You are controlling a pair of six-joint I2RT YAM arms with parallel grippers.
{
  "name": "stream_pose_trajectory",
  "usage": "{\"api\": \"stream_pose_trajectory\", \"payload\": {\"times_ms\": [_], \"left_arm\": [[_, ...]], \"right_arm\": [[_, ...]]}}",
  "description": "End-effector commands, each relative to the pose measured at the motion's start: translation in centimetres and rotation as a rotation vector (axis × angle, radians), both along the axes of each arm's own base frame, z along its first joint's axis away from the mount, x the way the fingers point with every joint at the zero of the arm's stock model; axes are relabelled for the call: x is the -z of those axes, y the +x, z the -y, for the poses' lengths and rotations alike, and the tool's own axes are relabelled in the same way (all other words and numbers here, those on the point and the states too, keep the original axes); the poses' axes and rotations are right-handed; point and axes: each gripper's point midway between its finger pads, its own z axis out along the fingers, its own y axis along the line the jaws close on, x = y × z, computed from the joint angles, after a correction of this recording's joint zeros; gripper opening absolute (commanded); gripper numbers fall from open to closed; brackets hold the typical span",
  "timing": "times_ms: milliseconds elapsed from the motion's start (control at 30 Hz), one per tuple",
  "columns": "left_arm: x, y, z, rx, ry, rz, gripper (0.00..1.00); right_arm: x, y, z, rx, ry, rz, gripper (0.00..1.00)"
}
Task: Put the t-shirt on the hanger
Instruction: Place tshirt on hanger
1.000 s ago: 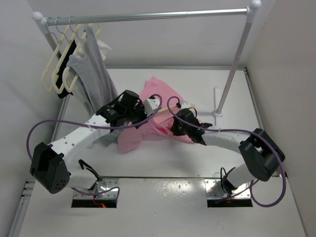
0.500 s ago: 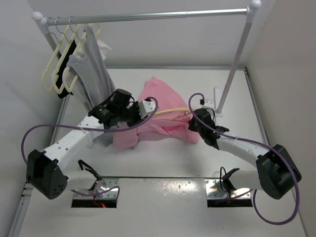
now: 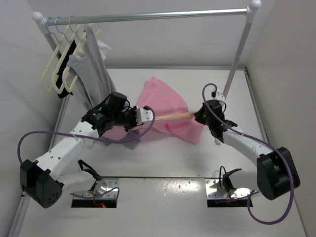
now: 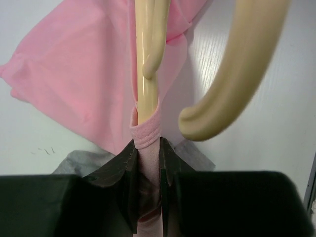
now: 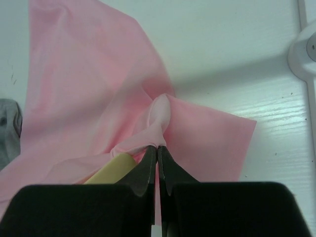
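The pink t-shirt (image 3: 165,101) lies bunched in the middle of the table, draped over the peach-beige hanger (image 3: 170,116). My left gripper (image 3: 142,116) is shut on a fold of the t-shirt (image 4: 74,74) wrapped round the end of a hanger arm (image 4: 146,79). The hanger's hook (image 4: 232,74) curves to the right of that arm. My right gripper (image 3: 201,115) is shut on a pinch of the t-shirt (image 5: 98,89) at its right side. The other hanger arm's tip (image 5: 111,170) shows just left of my right gripper (image 5: 158,146), under the cloth.
A clothes rack's rail (image 3: 148,16) spans the back. Cream hangers (image 3: 52,69), a black garment and a gray garment (image 3: 94,69) hang at its left end. The rack's right post (image 3: 237,57) and its foot (image 5: 306,49) stand close to my right gripper. Gray cloth (image 4: 84,163) lies under my left gripper.
My right gripper has moved right and back, pulling the pink cloth along the hanger arm. My left gripper has shifted slightly left, and the t-shirt is now stretched between the two.
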Motion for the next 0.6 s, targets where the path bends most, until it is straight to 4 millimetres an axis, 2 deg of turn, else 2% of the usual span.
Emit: {"api": "stream_pose_trajectory", "payload": {"times_ms": [0,67,167,233,267,367,400,467,567], "left_arm": [[0.6,-1.3,-1.8,-0.003,0.054,-0.033,0.00],[0.9,-1.0,-2.1,-0.013,0.076,-0.027,0.00],[3.0,0.1,-3.5,-0.113,0.168,-0.059,0.00],[3.2,0.9,-3.9,-0.182,0.170,-0.080,0.00],[2.7,1.7,-3.7,-0.207,0.154,-0.063,0.00],[2.3,2.3,-3.1,-0.251,0.118,-0.089,0.00],[1.7,2.6,-3.0,-0.251,0.110,-0.078,0.00],[2.5,2.9,-3.2,-0.238,0.144,-0.074,0.00],[2.7,2.3,-3.0,-0.169,0.176,-0.063,0.00]], "right_arm": [[2.4,-0.8,6.4,0.184,-0.164,-0.078,0.00],[2.9,-1.1,6.6,0.185,-0.162,-0.090,0.00],[1.6,-1.1,6.6,0.151,-0.175,-0.043,0.00],[1.6,-1.4,6.8,0.120,-0.220,-0.050,0.00],[1.1,-1.4,6.9,0.108,-0.236,-0.044,0.00],[0.8,-1.6,5.7,-0.029,-0.265,-0.025,0.00],[-0.2,-1.5,5.0,-0.065,-0.256,0.011,0.00],[-0.6,-1.7,4.7,-0.071,-0.234,0.026,0.00],[-1.0,-1.7,5.2,-0.062,-0.244,0.027,0.00]]}}
